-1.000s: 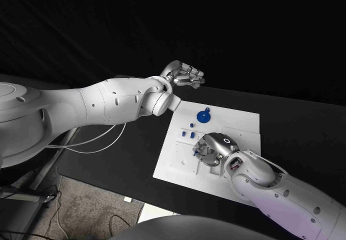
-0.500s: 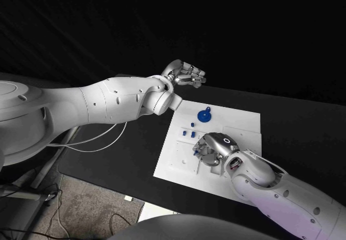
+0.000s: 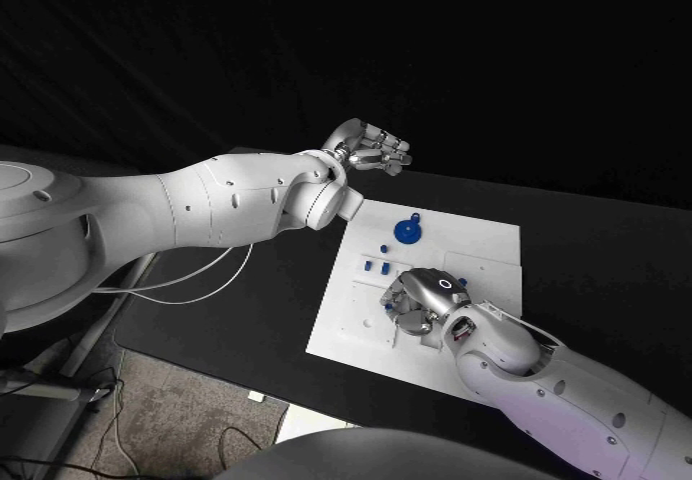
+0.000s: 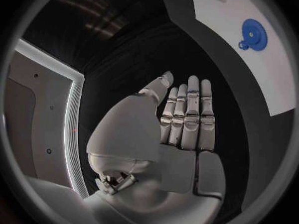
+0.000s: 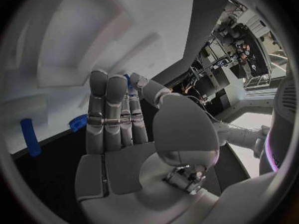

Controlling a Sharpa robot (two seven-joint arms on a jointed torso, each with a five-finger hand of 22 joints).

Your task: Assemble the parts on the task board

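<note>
The white task board (image 3: 476, 240) lies in the middle of the black table. A blue gear (image 3: 408, 232) (image 4: 252, 34) lies near the board's far edge, and small blue parts (image 3: 376, 267) lie near its left side. My right hand (image 3: 418, 303) is down on the board's near half, fingers curled toward it. Its thumb and fingers (image 5: 115, 84) pinch a small blue part (image 5: 128, 79). Two more blue parts (image 5: 29, 137) (image 5: 77, 122) lie on the board just beyond that hand. My left hand (image 3: 368, 148) (image 4: 184, 119) hangs above the table beyond the board's far left corner, fingers straight and holding nothing.
The black table (image 3: 245, 300) stretches around the board, with bare room left and right of it. White cables (image 3: 188, 285) hang off the table's left edge under my left arm. The board has raised blocks and recesses (image 3: 483, 270) near my right hand.
My right hand has shifted slightly to the left over the board's near half. The left hand and the blue gear have not moved.
</note>
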